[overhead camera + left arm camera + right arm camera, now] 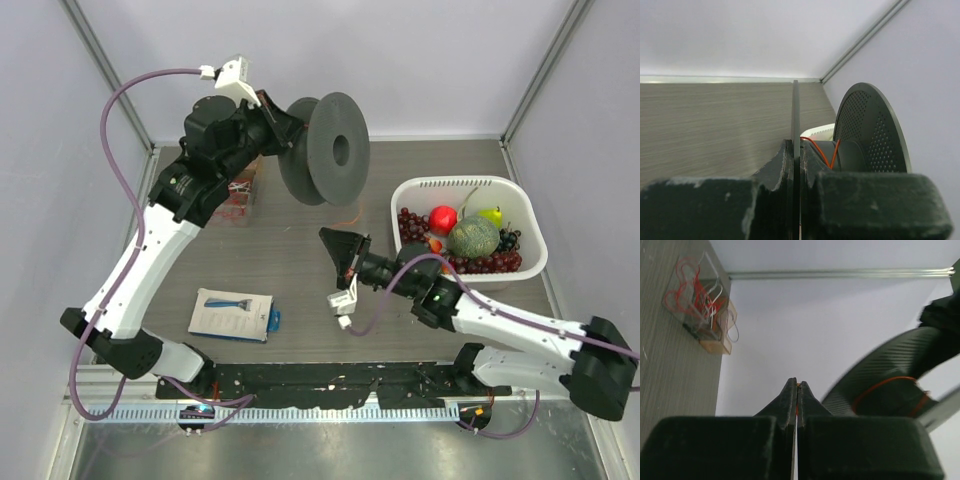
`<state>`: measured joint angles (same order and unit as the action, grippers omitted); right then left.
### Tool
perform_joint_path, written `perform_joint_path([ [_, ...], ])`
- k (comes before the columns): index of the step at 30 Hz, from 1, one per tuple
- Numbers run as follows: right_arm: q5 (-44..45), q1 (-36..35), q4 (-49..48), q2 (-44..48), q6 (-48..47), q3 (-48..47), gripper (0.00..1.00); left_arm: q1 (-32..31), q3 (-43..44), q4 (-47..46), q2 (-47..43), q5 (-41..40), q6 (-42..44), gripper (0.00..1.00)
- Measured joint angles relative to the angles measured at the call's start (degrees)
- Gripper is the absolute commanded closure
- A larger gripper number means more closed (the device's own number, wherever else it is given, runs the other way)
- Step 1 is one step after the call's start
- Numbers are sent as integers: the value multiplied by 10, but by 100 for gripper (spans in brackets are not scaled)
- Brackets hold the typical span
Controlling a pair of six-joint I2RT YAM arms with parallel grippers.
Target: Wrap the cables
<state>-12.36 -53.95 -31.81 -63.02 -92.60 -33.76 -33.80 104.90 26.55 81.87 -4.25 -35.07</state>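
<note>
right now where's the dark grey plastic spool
Top view, far centre: dark grey plastic spool clamped in the left arm's fingers, between the clear wire box and the white fruit basket.

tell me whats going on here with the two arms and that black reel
The left gripper is clamped on one disc of the black reel, holding it up above the table. A thin orange wire is looped round the reel's core. The right gripper is shut close to the reel, with a speck of orange between its tips, so it seems to pinch that wire. More wires sit in a clear box.
</note>
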Motion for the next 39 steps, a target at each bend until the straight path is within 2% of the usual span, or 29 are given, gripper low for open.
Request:
perform_joint_path([
  [5,-65,-2,146,69,103,-84,99,0,-44,-2,0,-14,26,100],
  [11,-100,-6,237,61,278,-193,99,0,-84,-2,8,-16,44,100],
  [19,-87,-7,249,-16,499,-332,99,-5,-119,-8,8,-16,55,100],
  [26,-45,-1,241,-58,595,-380,99,-13,-146,-28,6,-9,58,100],
  [39,46,96,279,-146,788,-499,99,-36,-255,-105,-62,-12,138,100],
])
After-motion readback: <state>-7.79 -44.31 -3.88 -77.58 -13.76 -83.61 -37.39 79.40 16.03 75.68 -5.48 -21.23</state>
